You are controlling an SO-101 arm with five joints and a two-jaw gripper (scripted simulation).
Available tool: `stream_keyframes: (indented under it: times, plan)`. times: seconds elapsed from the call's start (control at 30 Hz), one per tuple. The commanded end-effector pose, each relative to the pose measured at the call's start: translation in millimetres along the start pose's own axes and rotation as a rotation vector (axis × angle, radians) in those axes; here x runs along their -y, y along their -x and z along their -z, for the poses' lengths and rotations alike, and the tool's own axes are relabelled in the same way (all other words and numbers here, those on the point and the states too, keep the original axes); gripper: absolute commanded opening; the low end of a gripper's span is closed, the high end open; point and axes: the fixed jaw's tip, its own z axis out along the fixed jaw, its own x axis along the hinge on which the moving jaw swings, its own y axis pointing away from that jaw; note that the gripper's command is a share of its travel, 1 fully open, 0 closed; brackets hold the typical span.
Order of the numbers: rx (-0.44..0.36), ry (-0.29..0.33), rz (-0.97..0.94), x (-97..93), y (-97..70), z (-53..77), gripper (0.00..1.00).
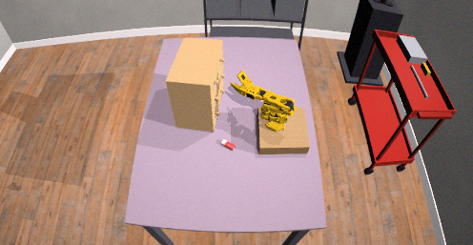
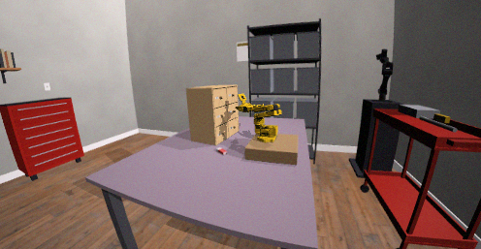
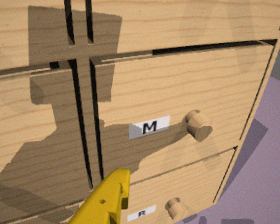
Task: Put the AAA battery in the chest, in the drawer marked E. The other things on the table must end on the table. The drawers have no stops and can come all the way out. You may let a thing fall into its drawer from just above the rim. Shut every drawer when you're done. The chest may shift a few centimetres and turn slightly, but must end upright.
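The wooden chest (image 1: 195,90) stands upright on the purple table, its drawer fronts facing my arm; it also shows in the exterior view (image 2: 213,113). All its drawers look shut. My gripper (image 1: 241,79) hangs in the air just in front of the drawer fronts, open and empty. In the wrist view one yellow jaw (image 3: 100,219) points at the drawer labelled M (image 3: 148,127) and its round knob (image 3: 199,124). The label E is not in the wrist view. I cannot make out an AAA battery in any view.
A small red-and-white block (image 1: 228,144) lies on the table in front of the chest. My arm's base stands on a low wooden box (image 1: 283,132). A red cart (image 1: 405,97) stands to the right of the table and a dark shelf (image 1: 257,2) behind it.
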Motion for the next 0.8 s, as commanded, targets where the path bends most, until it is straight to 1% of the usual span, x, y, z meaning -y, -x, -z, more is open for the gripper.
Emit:
stream_keyframes:
  times: [0.0,0.77]
  plan:
    - [-0.015,-0.012,-0.009,2.6,-3.9,0.9,0.5]
    - [-0.015,-0.017,-0.009,3.8,-5.8,1.2,0.5]
